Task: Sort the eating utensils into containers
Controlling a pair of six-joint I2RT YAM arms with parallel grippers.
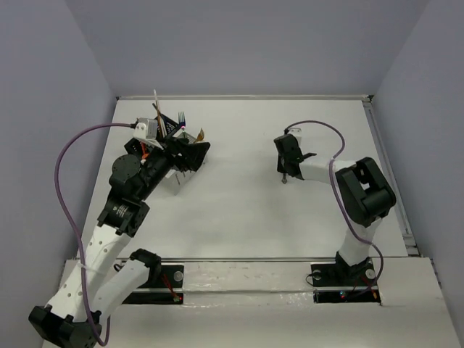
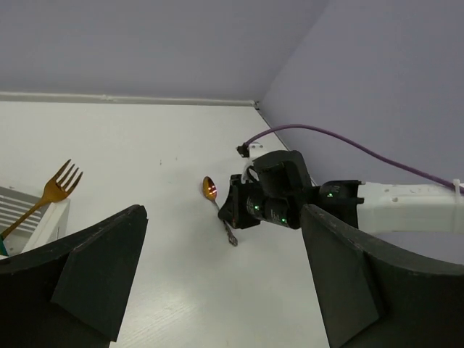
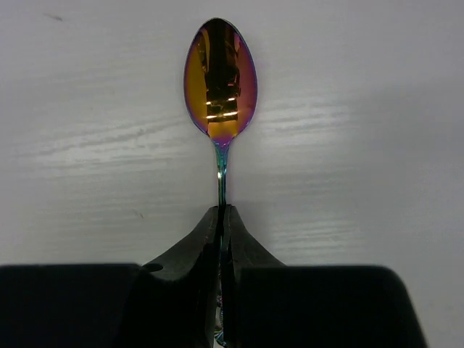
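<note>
The left claw (image 2: 225, 270) hangs released, with one white caddy (image 2: 32, 217) and one gold fork (image 2: 55, 188) at its left; the other utensils there are too bunched to count. Rightward, the right claw (image 3: 223, 217) is clenched on the thin handle of the one iridescent spoon (image 3: 220, 80), whose bowl lies ahead of its tips, low over the bench (image 1: 239, 217). The spoon looks light, stiff and slick, so it may pivot in so narrow a grip.

A flat, matte white surface (image 1: 254, 217) with a faint wood grain (plain only in the close right wrist view) lies under soft, even light that casts weak shadows. Plain pale lavender-grey walls (image 1: 239, 43) rise from the surface's far, left and right edges. A thin pale metal rail (image 1: 391, 181) runs along the surface's right edge.
</note>
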